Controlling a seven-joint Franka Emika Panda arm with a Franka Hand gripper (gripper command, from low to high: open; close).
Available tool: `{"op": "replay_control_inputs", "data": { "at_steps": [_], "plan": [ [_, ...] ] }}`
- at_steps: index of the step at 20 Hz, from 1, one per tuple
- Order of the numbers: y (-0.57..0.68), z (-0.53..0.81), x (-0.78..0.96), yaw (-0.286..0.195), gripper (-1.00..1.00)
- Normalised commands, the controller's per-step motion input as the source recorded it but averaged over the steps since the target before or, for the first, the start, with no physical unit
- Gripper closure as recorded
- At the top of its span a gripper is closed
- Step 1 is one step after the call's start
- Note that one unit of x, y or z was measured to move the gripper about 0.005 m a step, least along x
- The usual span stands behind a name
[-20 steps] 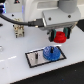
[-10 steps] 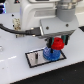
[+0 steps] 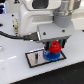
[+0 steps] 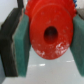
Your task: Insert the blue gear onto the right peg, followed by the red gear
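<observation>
In the exterior view my gripper is shut on the red gear and holds it just above the blue gear. The blue gear lies flat on the grey black-rimmed plate, toward the exterior view's right end of it. The blue gear's peg is hidden behind the gears and the gripper. In the wrist view the red gear fills the frame, its centre hole facing the camera, clamped between two green finger pads.
The white arm and its housing hang over the back of the plate. A black cable runs in from the exterior view's left. The plate sits on a white table.
The gripper has come down with the red gear toward the blue gear on the plate. The blue gear has not moved.
</observation>
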Motion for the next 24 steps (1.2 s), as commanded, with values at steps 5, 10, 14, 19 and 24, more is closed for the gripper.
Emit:
{"op": "replay_control_inputs", "data": {
  "at_steps": [5, 10, 14, 19, 24],
  "plan": [
    [-0.03, 0.24, 0.03, 0.000, 1.00],
    [-0.07, 0.22, 0.07, 0.000, 1.00],
    [-0.04, 0.13, 0.08, 0.000, 1.00],
    [-0.10, -0.06, 0.16, 0.000, 1.00],
    [-0.10, -0.03, 0.17, 0.000, 1.00]
  ]
}}
